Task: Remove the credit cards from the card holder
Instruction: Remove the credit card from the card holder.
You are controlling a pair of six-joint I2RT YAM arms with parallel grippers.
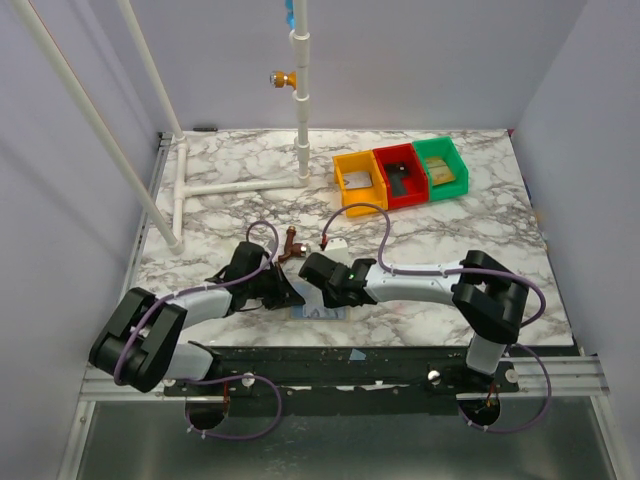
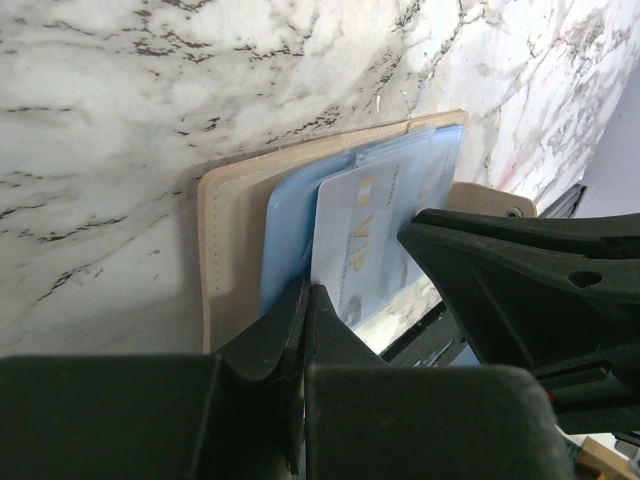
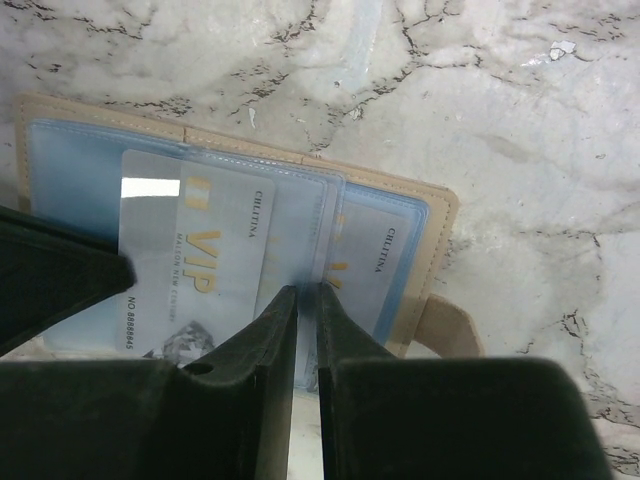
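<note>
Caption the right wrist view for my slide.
Right gripper pinches a clear plastic sleeve of the open beige card holder, silver VIP card showing.

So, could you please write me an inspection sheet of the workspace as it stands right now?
Surface: marble-pattern table, white with grey veins.
Job's things: card holder lies open and flat, tan with clear blue pockets; a VIP card sticks partly out of a pocket.
Clutter: yellow bin, red bin and green bin in a row at the far side; a small brown object near the arms.
Grippers: left gripper over the holder, state unclear; right gripper nearly closed at a pocket's edge.
Cables: purple cables loop along both arms.
Surroundings: white pipe frame at far left; plain walls.
</note>
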